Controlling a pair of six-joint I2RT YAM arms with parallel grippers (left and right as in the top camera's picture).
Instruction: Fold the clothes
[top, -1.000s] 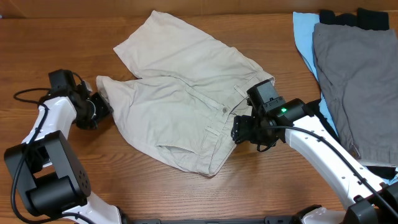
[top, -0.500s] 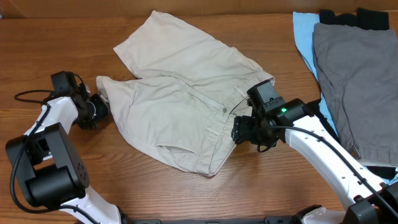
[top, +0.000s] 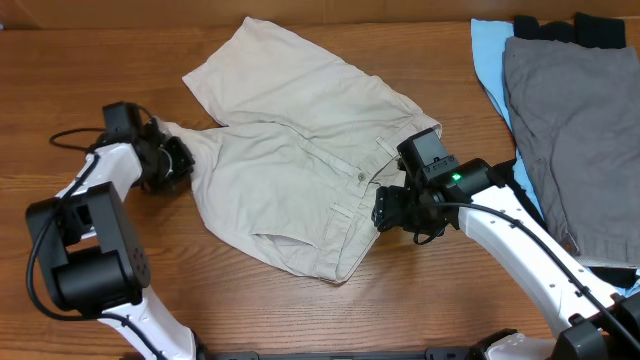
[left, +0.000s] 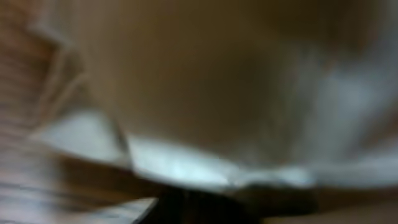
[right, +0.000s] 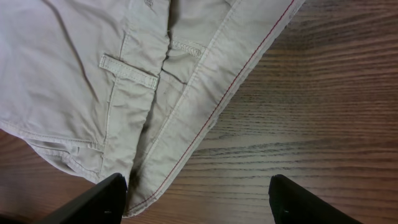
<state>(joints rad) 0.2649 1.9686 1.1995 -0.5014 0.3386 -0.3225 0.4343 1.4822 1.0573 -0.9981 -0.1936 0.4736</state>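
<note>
Seeing right end effector wide open — beige shorts on worktop, waistband edge directly beneath it. Left end effector nearly closed — blurred view, leg hem at its tip.

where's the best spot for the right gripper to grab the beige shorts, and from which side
Take the waistband of the beige shorts, beside the belt loop, coming in from the bare table on the robot's right. That edge is thick, straight and free, facing the open right gripper.
</note>
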